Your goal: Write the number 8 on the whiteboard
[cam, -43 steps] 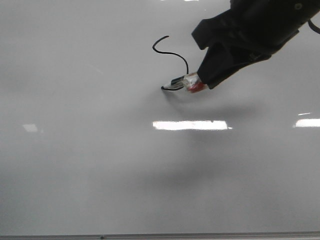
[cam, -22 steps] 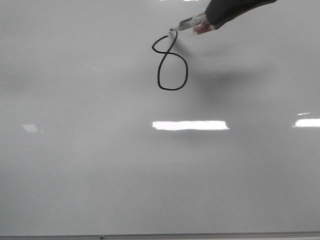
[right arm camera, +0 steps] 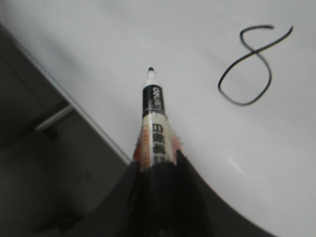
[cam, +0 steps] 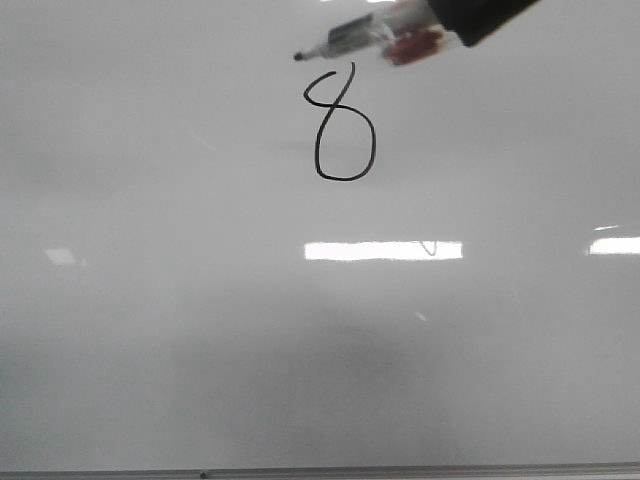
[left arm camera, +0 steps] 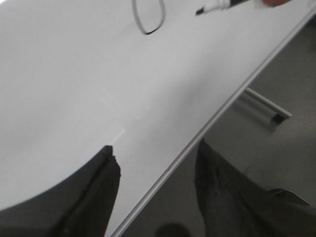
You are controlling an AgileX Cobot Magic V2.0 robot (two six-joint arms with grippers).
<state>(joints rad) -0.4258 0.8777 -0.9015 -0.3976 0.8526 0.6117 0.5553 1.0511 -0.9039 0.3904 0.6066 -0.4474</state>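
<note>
A thin black number 8 (cam: 344, 125) is drawn on the glossy pale whiteboard (cam: 200, 330), in the upper middle of the front view; it also shows as number 8 (right arm camera: 249, 66) and partly as number 8 (left arm camera: 148, 17). My right gripper (right arm camera: 158, 160) is shut on a black-tipped marker (right arm camera: 154, 118). The marker (cam: 370, 40) hangs above the board near the far edge, its tip lifted off the surface just above the figure's top. My left gripper (left arm camera: 155, 160) is open and holds nothing, straddling the whiteboard's thin metal edge (left arm camera: 232, 106).
Bright rectangular light reflections (cam: 384, 250) lie across the board. The board's near frame edge (cam: 320, 471) runs along the bottom of the front view. Beyond the board's edge a grey bar (left arm camera: 266, 106) stands over dark floor.
The 8 was half drawn a second ago and was finished half a second ago. The marker has since lifted off the board and shifted slightly left, above the figure's top.
</note>
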